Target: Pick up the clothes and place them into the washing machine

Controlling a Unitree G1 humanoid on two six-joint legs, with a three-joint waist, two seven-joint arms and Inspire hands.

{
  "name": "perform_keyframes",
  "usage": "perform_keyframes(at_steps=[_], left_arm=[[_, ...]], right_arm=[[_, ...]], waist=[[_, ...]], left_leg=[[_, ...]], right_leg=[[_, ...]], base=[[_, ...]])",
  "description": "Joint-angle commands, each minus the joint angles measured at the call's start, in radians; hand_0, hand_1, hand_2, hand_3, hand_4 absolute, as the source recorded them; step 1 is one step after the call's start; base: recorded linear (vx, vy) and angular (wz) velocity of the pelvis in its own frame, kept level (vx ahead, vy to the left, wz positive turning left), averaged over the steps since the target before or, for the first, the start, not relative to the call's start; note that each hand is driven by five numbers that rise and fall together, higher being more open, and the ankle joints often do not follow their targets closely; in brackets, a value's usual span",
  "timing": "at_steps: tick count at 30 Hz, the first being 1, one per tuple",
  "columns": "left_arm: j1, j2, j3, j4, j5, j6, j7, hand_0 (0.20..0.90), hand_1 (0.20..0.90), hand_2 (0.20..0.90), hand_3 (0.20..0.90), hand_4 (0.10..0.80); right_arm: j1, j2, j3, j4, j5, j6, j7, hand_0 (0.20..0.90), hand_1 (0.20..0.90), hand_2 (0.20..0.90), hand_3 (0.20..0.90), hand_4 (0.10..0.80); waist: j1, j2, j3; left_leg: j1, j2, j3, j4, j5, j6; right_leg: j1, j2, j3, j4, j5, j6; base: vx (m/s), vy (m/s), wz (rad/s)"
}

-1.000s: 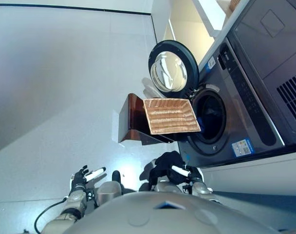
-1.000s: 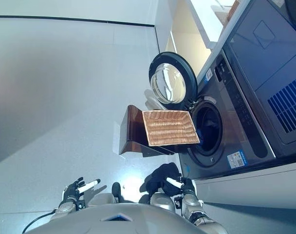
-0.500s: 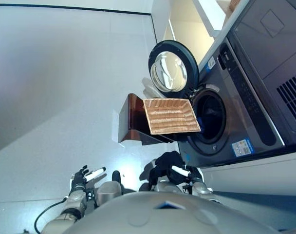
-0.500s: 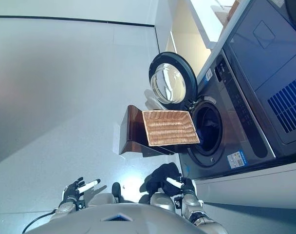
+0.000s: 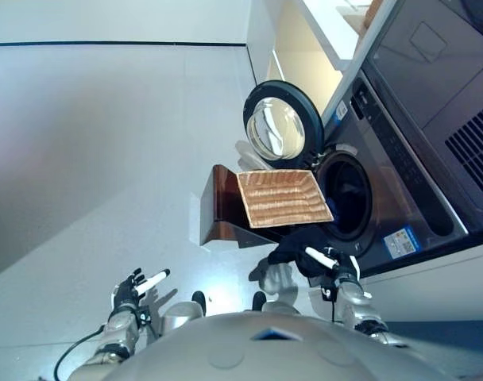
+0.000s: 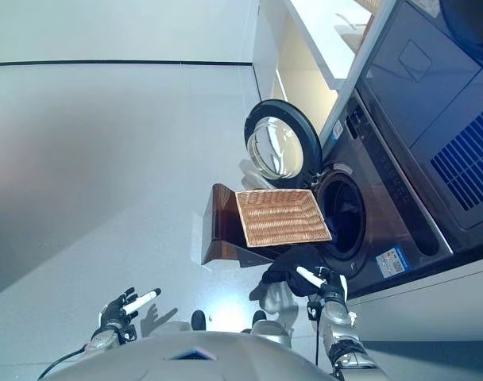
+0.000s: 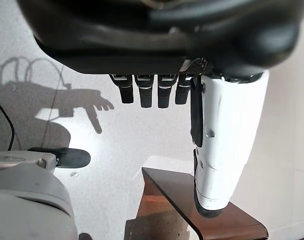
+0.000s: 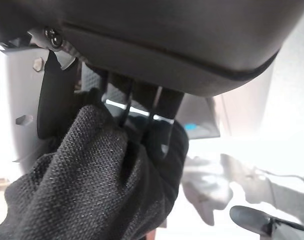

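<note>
Black knit cloth [image 5: 299, 242], one of the clothes, is bunching in your right hand [image 5: 327, 264]. It is hanging in the air just below the woven basket [image 5: 283, 197] and close to the open mouth of the washing machine [image 5: 400, 167]. In the right wrist view the same dark fabric [image 8: 87, 185] is filling the lower left of the frame, and your fingers [image 8: 162, 107] are curling down into it while the white-covered thumb is pressing from the side, so the hand is pinching the cloth.

Beside the cloth, the basket, tan and ribbed, is sitting on top of a reddish-brown stand [image 5: 222, 208], which is standing on the pale floor [image 5: 90, 159] right in front of the machine. The basket's far edge is lying just beside the drum opening [image 5: 349, 194]. Inside the drum you are seeing something dark blue, too dim to identify.

Above the basket, the round door [image 5: 277, 127] with its glass centre is standing swung wide open, away from the drum. A white object [image 5: 251, 155] is showing behind the stand, partly hidden.

On the other side, your left hand [image 5: 134, 287] is hanging low over the floor, well apart from the basket. Its fingers [image 7: 144, 95] are lying relaxed and its thumb is pointing straight out, holding nothing.
</note>
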Motion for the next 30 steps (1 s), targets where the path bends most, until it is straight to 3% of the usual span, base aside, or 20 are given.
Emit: perform_keyframes(at_steps=[1,14,21,27,30], left_arm=[[-0.031,0.044,-0.003,-0.034,-0.013,-0.048,-0.008,0.900,0.900,0.900,0.900,0.800],[-0.033,0.056,-0.046,-0.052,-0.037,-0.041,-0.017,0.900,0.900,0.900,0.900,0.800],[-0.038,0.062,-0.045,-0.042,-0.026,-0.035,-0.020,0.900,0.900,0.900,0.900,0.800],[-0.040,0.067,-0.051,-0.052,-0.020,-0.035,-0.017,0.900,0.900,0.900,0.900,0.800],[-0.047,0.076,-0.059,-0.063,-0.007,-0.031,-0.015,0.900,0.900,0.900,0.900,0.800]], right_arm=[[-0.064,-0.021,-0.026,-0.098,0.054,-0.094,-0.009,0.200,0.200,0.200,0.200,0.300],[-0.224,-0.031,-0.081,-0.021,0.290,-0.117,-0.011,0.200,0.200,0.200,0.200,0.300],[-0.190,-0.009,-0.068,-0.024,0.271,-0.103,-0.004,0.200,0.200,0.200,0.200,0.300],[-0.189,-0.015,-0.087,-0.013,0.283,-0.106,-0.007,0.200,0.200,0.200,0.200,0.300],[-0.176,-0.021,-0.089,-0.028,0.285,-0.107,-0.003,0.200,0.200,0.200,0.200,0.300]], waist=[[0.016,-0.008,-0.034],[0.073,-0.031,-0.040],[0.074,-0.049,-0.036],[0.071,-0.042,-0.030],[0.050,-0.021,-0.005]], left_leg=[[0.037,0.064,-0.044,0.058,-0.077,-0.087],[0.036,0.035,-0.043,0.101,-0.113,-0.068],[0.029,0.019,-0.058,0.102,-0.120,-0.057],[0.019,-0.007,-0.059,0.124,-0.135,-0.040],[0.020,-0.024,-0.065,0.173,-0.167,-0.013]], right_leg=[[0.029,-0.052,0.039,0.072,-0.052,0.057],[0.047,-0.078,0.041,0.074,0.003,0.077],[0.047,-0.096,0.036,0.085,0.046,0.090],[0.030,-0.120,0.054,0.119,0.091,0.102],[-0.033,-0.115,0.094,0.277,0.095,0.085]], base=[[0.000,0.000,0.00],[0.034,0.029,-0.04],[0.021,0.030,0.05],[0.000,0.082,0.00],[-0.028,0.144,0.03]])
